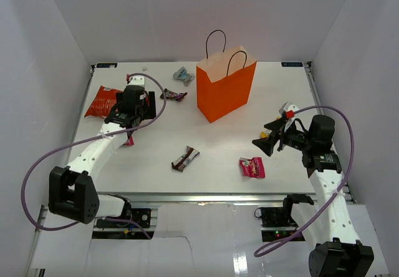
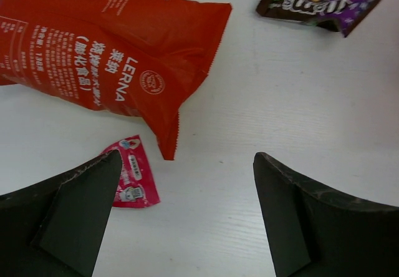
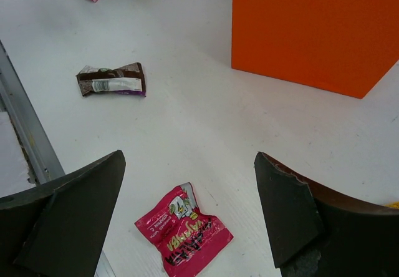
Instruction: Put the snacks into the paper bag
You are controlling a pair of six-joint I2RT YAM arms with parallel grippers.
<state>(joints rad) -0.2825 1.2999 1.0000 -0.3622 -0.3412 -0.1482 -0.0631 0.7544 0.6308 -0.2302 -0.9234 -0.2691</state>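
Red chip bag [image 2: 106, 58] looks puffy, light and crinkly, lying flat on the bench [image 1: 212, 143] well left of the paper bag [image 1: 224, 93]; we'd pinch its crimped end seam. Our left claw [image 2: 186, 155] and right claw [image 3: 188, 157] both gape wide, holding nothing.

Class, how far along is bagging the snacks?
Done: nothing seen inside the paper bag. In hand: nothing; left tool open by the red chip bag, right tool open above a pink packet. Left: those, another pink packet, two candy bars, a silvery-blue wrapper.
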